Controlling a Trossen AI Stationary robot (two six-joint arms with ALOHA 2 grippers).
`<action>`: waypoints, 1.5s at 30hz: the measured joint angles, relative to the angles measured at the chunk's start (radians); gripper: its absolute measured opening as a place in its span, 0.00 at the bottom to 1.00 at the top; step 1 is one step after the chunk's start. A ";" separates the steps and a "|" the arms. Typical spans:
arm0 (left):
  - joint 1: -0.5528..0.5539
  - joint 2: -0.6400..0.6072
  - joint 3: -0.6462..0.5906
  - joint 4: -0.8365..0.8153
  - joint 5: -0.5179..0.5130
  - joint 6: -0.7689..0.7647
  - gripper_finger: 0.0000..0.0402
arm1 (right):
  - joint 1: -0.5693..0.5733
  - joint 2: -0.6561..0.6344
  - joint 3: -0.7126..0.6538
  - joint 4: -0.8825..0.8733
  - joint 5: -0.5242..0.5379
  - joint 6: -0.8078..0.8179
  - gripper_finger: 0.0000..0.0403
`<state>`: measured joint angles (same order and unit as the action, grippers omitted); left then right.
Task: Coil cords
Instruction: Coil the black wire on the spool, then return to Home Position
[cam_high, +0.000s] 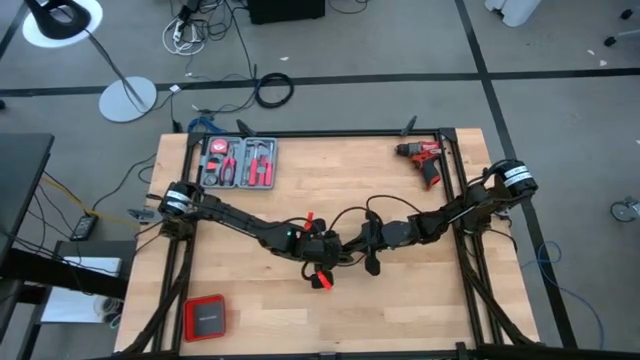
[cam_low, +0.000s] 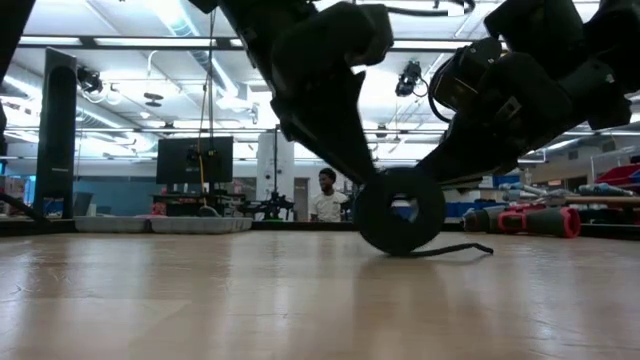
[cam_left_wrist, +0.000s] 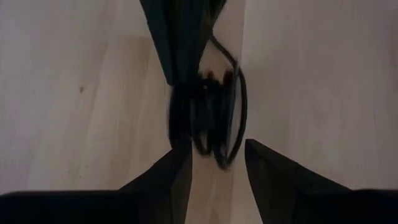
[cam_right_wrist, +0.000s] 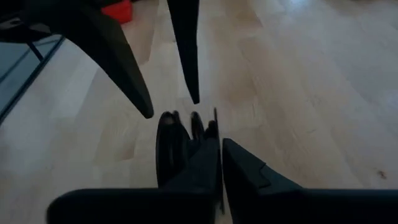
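Counting one cord (cam_low: 400, 212), wound into an upright ring at mid-worktop (cam_high: 400, 300), well apart from the single red drill (cam_high: 424, 158). Standing on edge, loose tail (cam_low: 455, 250) trailing flat toward the drill. Two tools meeting there: right tool (cam_right_wrist: 211, 155) pinching the coil; left tool (cam_left_wrist: 214, 158) spread, straddling the loops. Listing also one tool case (cam_high: 238, 163), one red box (cam_high: 204, 318).
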<state>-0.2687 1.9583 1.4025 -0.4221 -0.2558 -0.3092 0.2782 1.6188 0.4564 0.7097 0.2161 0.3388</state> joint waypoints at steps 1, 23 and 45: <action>0.000 0.000 0.000 0.008 -0.004 0.000 0.38 | 0.000 0.000 0.000 0.000 -0.004 0.004 0.06; -0.008 -0.001 0.000 -0.017 -0.021 0.014 0.38 | 0.003 -0.072 0.000 -0.042 -0.081 0.004 0.20; -0.006 -0.073 0.000 -0.019 -0.032 0.075 0.38 | 0.009 -0.405 0.000 -0.372 -0.054 -0.082 0.19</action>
<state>-0.2743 1.8854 1.4025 -0.4414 -0.2881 -0.2341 0.2874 1.2133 0.4561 0.3381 0.1623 0.2566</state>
